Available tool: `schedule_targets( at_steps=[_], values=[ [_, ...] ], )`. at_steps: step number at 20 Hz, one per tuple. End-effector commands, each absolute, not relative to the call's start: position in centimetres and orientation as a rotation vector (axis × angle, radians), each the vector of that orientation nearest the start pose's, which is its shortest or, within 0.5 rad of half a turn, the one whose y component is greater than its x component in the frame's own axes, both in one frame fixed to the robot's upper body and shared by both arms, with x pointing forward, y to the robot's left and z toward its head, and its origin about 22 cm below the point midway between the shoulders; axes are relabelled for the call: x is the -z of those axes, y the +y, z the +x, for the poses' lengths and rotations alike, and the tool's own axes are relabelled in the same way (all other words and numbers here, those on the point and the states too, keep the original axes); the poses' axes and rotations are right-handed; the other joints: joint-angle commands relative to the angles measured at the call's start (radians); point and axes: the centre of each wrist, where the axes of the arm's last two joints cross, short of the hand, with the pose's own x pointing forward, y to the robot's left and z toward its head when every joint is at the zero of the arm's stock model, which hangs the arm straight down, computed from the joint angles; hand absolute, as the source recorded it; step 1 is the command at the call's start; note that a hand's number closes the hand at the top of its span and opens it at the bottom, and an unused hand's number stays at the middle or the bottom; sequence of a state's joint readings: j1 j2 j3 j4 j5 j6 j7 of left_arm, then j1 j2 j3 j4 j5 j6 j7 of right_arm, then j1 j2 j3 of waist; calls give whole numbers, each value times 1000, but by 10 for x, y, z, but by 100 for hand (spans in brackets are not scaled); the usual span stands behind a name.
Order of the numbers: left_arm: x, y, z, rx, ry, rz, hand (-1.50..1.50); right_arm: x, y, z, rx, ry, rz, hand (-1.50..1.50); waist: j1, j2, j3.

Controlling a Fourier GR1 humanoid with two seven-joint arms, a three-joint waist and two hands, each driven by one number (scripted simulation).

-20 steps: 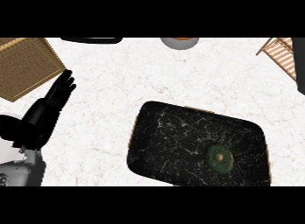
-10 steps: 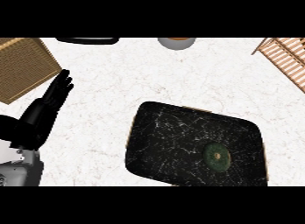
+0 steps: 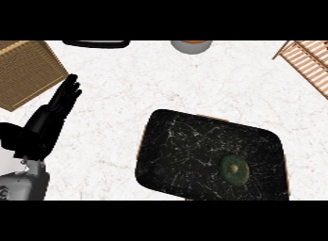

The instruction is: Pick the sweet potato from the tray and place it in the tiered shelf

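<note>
White marble bench carries a dark tray; the sweet potato lies on its near right. My left hand rests at left, fingers straight. It looks firm, rounded; I'd clasp its middle.

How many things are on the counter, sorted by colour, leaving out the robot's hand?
Black: 2, tray, dark object at the top edge
Wooden brown: 2, woven box, slatted shelf
Green: 1, sweet potato
Grey: 1, bowl
Total: 6

The left hand is black, with long slim fingers; its forearm is grey and rounded.
</note>
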State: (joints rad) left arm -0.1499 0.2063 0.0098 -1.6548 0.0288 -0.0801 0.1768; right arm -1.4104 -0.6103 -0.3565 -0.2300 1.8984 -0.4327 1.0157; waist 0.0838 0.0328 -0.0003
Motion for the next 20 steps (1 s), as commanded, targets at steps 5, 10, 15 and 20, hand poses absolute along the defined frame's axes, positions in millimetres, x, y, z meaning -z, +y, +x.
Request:
schedule_targets(
  at_steps=[5, 10, 15, 20],
  values=[
    [-72, 266, 278, 243, -1606, 63, 0, -299, -329, 465, -45, -740, -2018, 150, 3, 4, 1],
    [-68, 260, 271, 232, -1602, 55, 0, -271, -351, 461, -242, -657, -1856, 150, -2, 0, 3],
    [-69, 273, 274, 240, -1604, 86, 0, -266, -346, 463, -322, -630, -1724, 150, -11, -3, 2],
    [-67, 257, 273, 246, -1603, 51, 0, -259, -354, 461, -218, -570, -1753, 150, -2, 3, 2]
  ],
)
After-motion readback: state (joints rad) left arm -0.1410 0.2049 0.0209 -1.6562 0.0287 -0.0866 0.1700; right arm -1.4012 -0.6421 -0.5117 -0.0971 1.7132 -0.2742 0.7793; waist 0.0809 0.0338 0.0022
